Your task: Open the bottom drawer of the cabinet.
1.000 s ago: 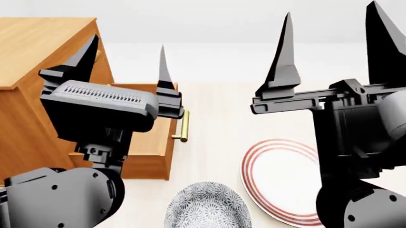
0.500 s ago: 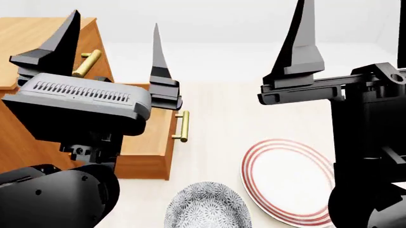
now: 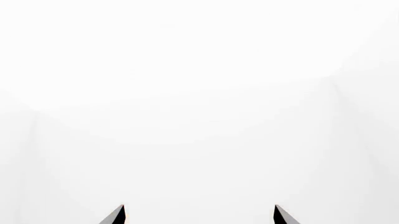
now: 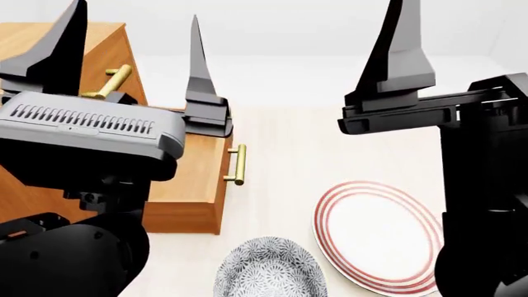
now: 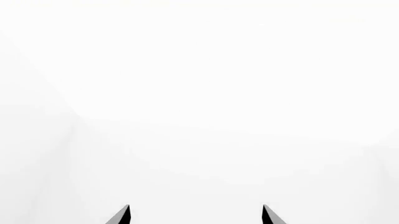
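Observation:
The cabinet (image 4: 37, 46) stands at the left of the head view. Its bottom drawer (image 4: 196, 179) is pulled out toward the right, showing the plain wood box, with its brass handle (image 4: 239, 164) free. An upper drawer's brass handle (image 4: 112, 81) shows behind my left gripper. My left gripper (image 4: 132, 49) is open and empty, raised above the drawer with its fingers pointing up. My right gripper (image 4: 466, 37) is open and empty, raised at the right. Both the left wrist view (image 3: 199, 215) and the right wrist view (image 5: 195, 215) show only spread fingertips against a white wall.
A white plate with red rings (image 4: 375, 234) lies on the pale table right of the drawer. A patterned grey bowl (image 4: 271, 270) sits at the near edge, below the drawer's handle. White walls lie behind.
My left gripper has risen from beside the drawer handle to well above it, uncovering an upper handle. My right gripper has also risen. The drawer stays pulled out.

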Tool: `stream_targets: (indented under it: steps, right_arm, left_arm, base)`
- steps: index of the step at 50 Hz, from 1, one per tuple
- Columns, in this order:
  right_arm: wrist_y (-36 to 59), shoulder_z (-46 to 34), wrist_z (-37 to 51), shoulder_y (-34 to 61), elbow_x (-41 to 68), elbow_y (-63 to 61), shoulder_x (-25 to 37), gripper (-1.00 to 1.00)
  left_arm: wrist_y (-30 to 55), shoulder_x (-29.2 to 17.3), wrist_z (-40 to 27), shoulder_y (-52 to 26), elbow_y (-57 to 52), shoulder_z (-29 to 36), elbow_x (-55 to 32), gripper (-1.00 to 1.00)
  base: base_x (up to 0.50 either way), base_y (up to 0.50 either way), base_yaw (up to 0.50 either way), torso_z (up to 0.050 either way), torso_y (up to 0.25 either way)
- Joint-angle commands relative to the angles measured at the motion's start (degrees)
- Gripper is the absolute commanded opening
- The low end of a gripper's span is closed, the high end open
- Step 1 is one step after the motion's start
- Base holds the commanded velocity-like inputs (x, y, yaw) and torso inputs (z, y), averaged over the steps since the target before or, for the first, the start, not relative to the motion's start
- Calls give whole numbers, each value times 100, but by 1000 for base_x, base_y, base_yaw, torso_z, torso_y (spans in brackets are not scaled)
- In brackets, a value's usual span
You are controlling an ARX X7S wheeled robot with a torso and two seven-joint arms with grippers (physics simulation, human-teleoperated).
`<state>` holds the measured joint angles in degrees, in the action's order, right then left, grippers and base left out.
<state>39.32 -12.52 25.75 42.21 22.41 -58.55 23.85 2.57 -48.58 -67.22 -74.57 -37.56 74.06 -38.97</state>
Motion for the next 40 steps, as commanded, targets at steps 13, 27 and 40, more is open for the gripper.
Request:
stream_targets:
  steps: [13,27,40]
  right_arm:
    - [-6,11,217,141,299,-29,162,100]
    - [284,111,336,725,714,106,141,100]
    - [281,93,371,836,804,244,134,100]
  left_arm:
    - [75,25,44,-54,-12,-71,-31,100]
    - [235,107,213,-379,134,-249,-272,100]
    - [224,123,269,-382,237,-300,-312,100]
  base:
    - [0,0,0,0,0]
    - [0,0,0,0,0]
    - [0,0,0,0,0]
